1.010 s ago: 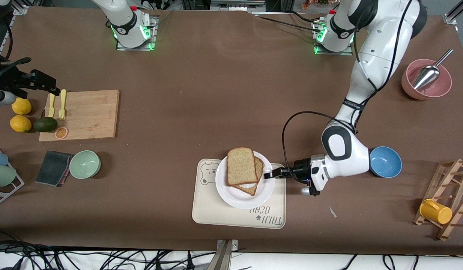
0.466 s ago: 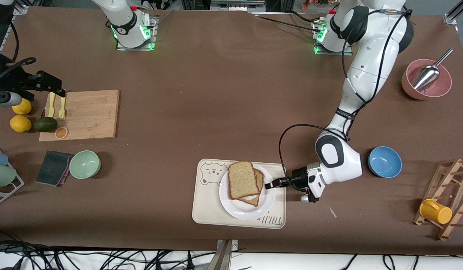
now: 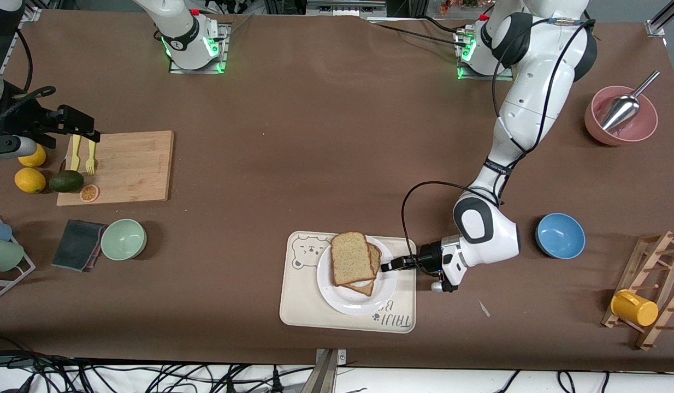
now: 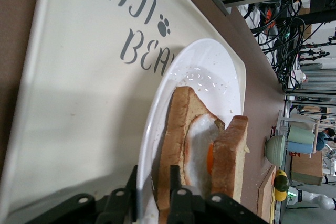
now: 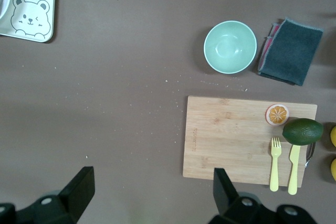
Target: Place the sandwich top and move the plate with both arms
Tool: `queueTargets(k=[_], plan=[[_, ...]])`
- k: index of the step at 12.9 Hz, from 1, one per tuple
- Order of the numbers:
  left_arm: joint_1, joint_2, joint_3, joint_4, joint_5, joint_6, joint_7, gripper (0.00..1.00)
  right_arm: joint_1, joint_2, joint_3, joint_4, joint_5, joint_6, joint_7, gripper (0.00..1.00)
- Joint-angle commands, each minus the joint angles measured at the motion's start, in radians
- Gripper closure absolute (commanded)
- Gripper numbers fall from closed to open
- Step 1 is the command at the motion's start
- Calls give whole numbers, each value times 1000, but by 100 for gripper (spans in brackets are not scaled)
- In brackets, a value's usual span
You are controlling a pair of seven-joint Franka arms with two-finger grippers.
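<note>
brown table: plate (image 3: 352,302) on tray (image 3: 304,311) holds sandwich top (image 3: 349,257).

You see the right gripper's fingers (image 5: 79,190) spread wide over bare table, wooden board (image 5: 231,137) with fork (image 5: 274,163), avocado (image 5: 302,131), green bowl (image 5: 230,46), dark cloth (image 5: 290,51), bear tray (image 5: 31,17) corner.

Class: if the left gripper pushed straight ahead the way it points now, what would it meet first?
Probably the sandwich: the left gripper already straddles the plate rim, with the bread slices directly ahead.
</note>
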State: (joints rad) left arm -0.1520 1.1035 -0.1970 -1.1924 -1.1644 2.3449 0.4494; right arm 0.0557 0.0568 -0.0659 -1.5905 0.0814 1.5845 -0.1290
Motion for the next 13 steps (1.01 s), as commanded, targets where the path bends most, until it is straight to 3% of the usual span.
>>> queueTargets(k=[1, 3, 9, 11, 13], plan=[[0, -7, 11, 22, -20, -4, 2, 0, 0, -14, -5, -11, 18, 11, -10, 0], [5, -49, 19, 1, 33, -9, -9, 0, -2, -18, -6, -9, 12, 6, -20, 0], [57, -166, 44, -3, 383, -113, -47, 0, -2, -18, -6, -9, 6, 8, -20, 0], [87, -210, 57, -1, 469, -200, -47, 0, -2, -18, -5, -8, -2, 9, -20, 0], [106, -276, 82, 2, 650, -335, -47, 0, -2, -15, -6, -5, -3, 14, -21, 0]])
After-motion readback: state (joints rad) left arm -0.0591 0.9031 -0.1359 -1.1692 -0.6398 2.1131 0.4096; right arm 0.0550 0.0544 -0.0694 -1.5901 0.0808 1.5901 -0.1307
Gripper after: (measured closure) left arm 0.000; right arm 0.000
